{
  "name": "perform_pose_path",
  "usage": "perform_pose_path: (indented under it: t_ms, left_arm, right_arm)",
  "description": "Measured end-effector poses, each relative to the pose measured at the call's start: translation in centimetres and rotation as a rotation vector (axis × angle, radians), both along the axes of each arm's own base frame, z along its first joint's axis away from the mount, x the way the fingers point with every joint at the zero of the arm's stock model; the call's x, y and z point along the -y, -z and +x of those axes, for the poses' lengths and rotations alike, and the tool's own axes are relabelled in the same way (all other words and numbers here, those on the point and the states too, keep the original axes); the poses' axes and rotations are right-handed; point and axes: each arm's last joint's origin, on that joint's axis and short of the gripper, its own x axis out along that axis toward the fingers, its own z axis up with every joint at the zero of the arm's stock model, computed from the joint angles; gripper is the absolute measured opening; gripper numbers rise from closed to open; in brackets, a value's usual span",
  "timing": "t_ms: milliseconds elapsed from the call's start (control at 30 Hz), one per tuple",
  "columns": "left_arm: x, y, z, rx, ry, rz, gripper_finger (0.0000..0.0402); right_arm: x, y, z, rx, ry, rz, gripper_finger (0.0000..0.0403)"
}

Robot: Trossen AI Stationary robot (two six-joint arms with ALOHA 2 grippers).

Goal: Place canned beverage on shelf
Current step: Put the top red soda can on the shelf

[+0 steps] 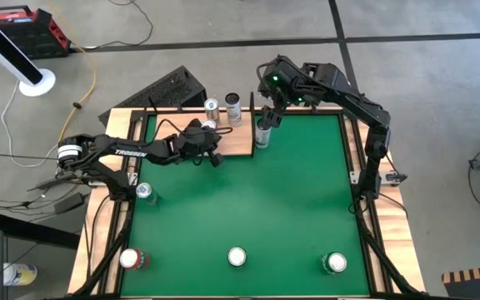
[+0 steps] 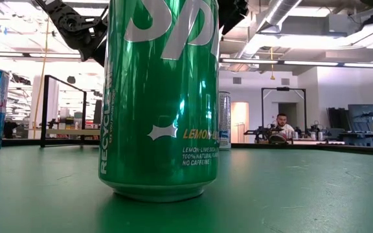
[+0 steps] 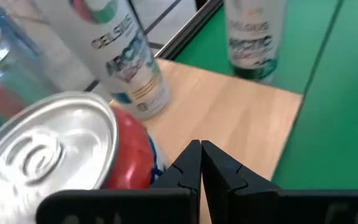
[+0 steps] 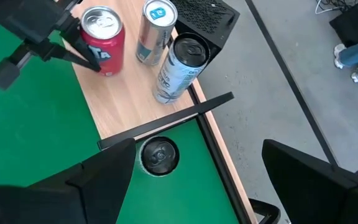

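I work up from the green table (image 1: pixel 298 200) to the shelf (image 1: pixel 169 142), the pale board at its far left corner, where three cans stand already: a red can (image 3: pixel 73 146) and two tall ones behind it. My left gripper (image 3: pixel 201 155) hovers over the board just beside the red can, fingers pressed together and pinching nothing, but that arm is still moving. The step in hand belongs to the right gripper (image 1: pixel 267 115), spread wide above the slim can (image 4: pixel 159 155), which stands upright on the green, just beside the shelf's right edge. To do this well I should centre the fingers either side of the can body, come down straight, and close below the rim without nudging it against the black edge rail (image 4: pixel 166 121) next to it. The lift must then clear that rail, and I would set it on bare wood on the near side, well apart from the left gripper (the two arms are close here, which worries me). The can itself is tall and narrow, pale with printed lettering, teal toward its base and dark on its lid.
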Motion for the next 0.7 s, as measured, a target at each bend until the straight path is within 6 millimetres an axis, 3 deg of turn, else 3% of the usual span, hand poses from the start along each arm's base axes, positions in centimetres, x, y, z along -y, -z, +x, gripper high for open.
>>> perform_pose_path:
  t_ms: [433, 700]
  left_arm:
    - [-0.7, 0.1, -0.5, 0.031, -0.148, 0.009, 0.0]
    - [-0.7, -0.8, 0.0, 0.167, -0.094, -0.011, 0.0]
  right_arm:
    - [-0.1, 0.0, 0.1, 0.006, -0.005, 0.002, 0.0374]
    - [-0.1, 0.0, 0.1, 0.013, -0.004, 0.003, 0.0374]
